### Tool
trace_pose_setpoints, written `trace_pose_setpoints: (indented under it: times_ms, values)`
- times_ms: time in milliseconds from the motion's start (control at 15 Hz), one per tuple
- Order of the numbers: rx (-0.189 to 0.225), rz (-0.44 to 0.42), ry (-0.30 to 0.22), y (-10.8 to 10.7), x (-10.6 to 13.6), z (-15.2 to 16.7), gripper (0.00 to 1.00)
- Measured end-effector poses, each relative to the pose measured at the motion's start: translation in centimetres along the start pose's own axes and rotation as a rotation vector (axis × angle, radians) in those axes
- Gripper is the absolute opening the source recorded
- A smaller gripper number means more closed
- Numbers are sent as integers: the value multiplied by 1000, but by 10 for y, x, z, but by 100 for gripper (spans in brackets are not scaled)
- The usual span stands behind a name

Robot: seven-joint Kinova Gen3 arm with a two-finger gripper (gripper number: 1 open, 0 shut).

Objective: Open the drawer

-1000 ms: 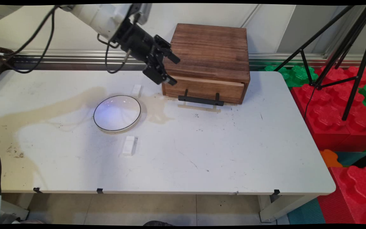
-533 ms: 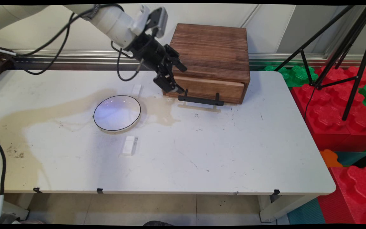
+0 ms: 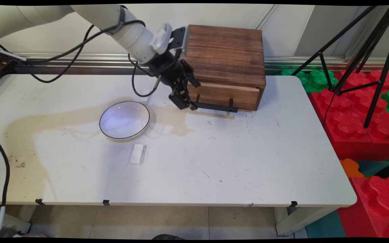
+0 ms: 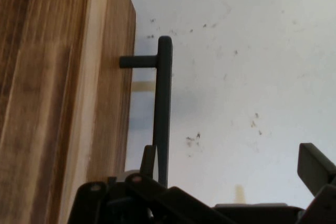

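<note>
**Ana:** On the white counter (image 3: 248,162), what is the biggest thing?

**Ben:** A dark wooden box (image 3: 226,50), far back at about one o'clock from the counter's middle. Its lower front is a paler drawer (image 3: 245,96), which looks shut or nearly so.

**Ana:** And next in size?

**Ben:** A white plate (image 3: 124,119) with a thin dark rim, at about ten o'clock from the middle, well apart from the box. A tan stain (image 3: 62,116) runs away from it toward nine o'clock.

**Ana:** Where is the gripper (image 3: 192,96)?

**Ben:** At the drawer's left end, pointing along its front. Its fingers are spread. In the hand view one finger lies just beside the handle's bar and the other stands well off over bare counter, so the bar sits between them. I cannot tell whether the near finger touches it.

**Ana:** Tell me about the handle (image 4: 163,103).

**Ben:** It is a slim black bar held off the wood on two short posts. I judge it stiff and hard, probably metal or painted, so it may be a little slick. The bar's free span between the posts looks the soundest place to hold. The box looks heavy enough to stay put.

**Ana:** Anything smaller?

**Ben:** A small white block (image 3: 137,154), at six o'clock from the plate, near it but apart.
</note>
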Motion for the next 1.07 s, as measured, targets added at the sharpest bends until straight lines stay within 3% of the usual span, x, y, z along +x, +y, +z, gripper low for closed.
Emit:
trace_pose_setpoints:
  times_ms: [1067]
  values:
    - [19, 56, -118, 5, 4, 41, 100]
